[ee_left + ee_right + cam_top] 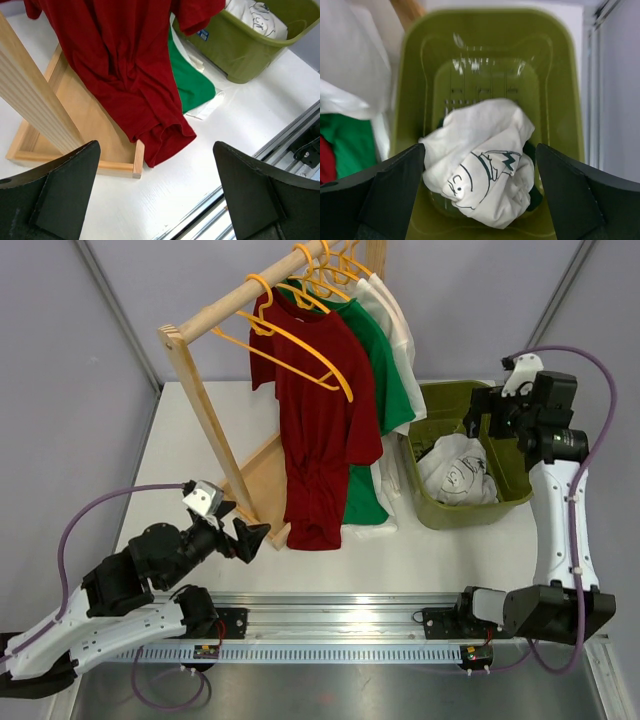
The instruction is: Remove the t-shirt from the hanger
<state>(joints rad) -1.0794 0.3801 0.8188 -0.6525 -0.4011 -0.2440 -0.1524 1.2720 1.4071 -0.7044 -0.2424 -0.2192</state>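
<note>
The t-shirt [458, 472], white with a dark print and dark green trim, lies crumpled in the olive green bin [470, 513]. It also shows in the right wrist view [485, 175] and the left wrist view [255, 15]. An empty orange-yellow hanger [300, 345] hangs at the front of the rack rail. My right gripper [490, 415] is open and empty, hovering above the bin with the t-shirt between its fingers' line of sight [480, 150]. My left gripper [243, 525] is open and empty, high over the table near the rack's base [156, 146].
A wooden rack [205, 410] holds a red tee [315, 430], an all-green tee [375, 370] and a white shirt [400, 330] on more orange hangers. The red tee's hem drapes over the rack's base frame [137, 160]. A metal rail [340, 625] runs along the near edge.
</note>
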